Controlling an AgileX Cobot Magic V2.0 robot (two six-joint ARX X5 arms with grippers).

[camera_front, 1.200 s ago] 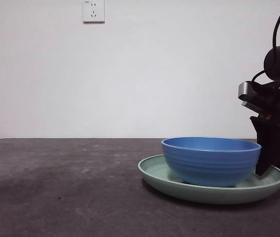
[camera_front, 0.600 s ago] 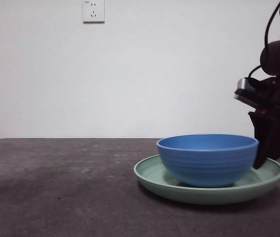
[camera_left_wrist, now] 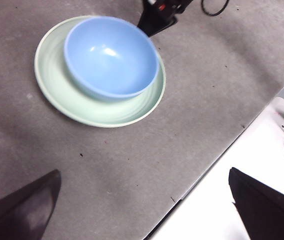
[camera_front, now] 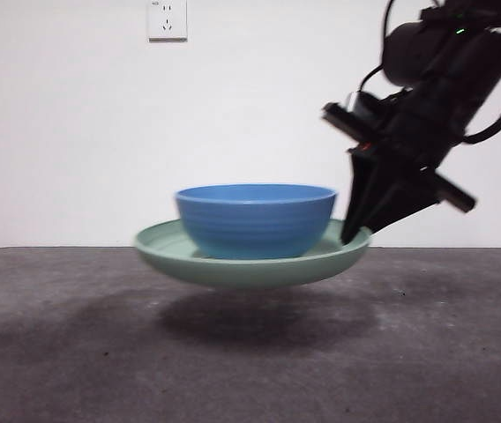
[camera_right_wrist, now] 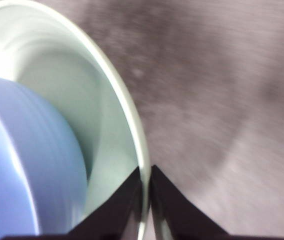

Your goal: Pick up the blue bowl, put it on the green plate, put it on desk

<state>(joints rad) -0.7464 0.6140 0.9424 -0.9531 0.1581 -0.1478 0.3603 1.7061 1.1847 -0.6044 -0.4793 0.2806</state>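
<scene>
Right pincer gripping raised green plate, blue bowl aboard

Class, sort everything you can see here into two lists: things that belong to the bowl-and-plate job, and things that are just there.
Part of the job:
- blue bowl, sitting in the plate
- green plate, lifted clear of the desk
- right gripper, jaws clamped on the plate's rim
- desk

Just there:
- wall socket
- left gripper, waiting with jaws open
</scene>
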